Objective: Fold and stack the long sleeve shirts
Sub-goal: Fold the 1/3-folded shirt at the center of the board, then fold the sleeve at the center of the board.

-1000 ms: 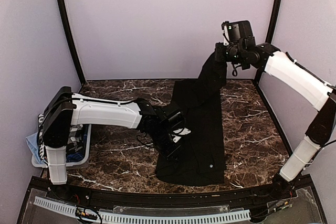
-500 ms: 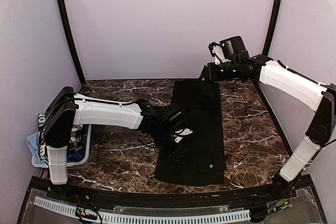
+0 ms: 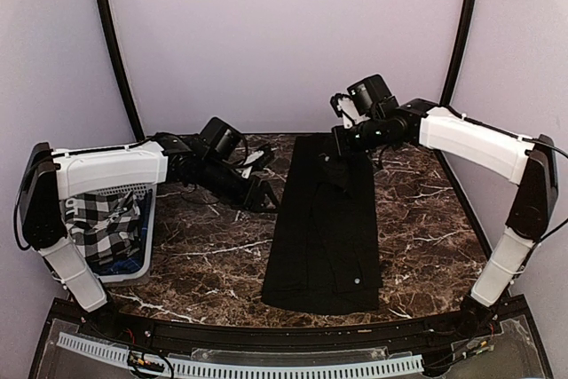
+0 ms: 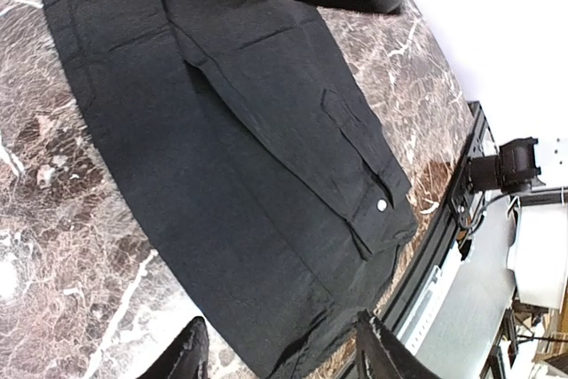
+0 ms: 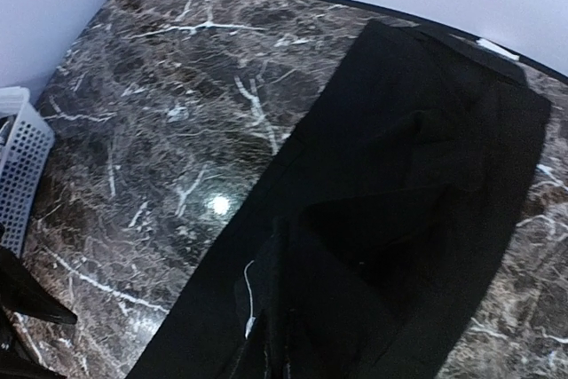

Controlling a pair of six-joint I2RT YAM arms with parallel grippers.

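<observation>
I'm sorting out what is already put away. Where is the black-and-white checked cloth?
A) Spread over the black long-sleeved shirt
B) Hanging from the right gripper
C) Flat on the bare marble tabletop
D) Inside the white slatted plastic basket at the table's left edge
D: the black-and-white checked cloth sits inside the white slatted plastic basket, well apart from the black long-sleeved shirt.

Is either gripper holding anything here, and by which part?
Left gripper is open and empty. Right gripper, shut, seems to pinch a fold of the black shirt near its far end, though the contact is dim.
</observation>
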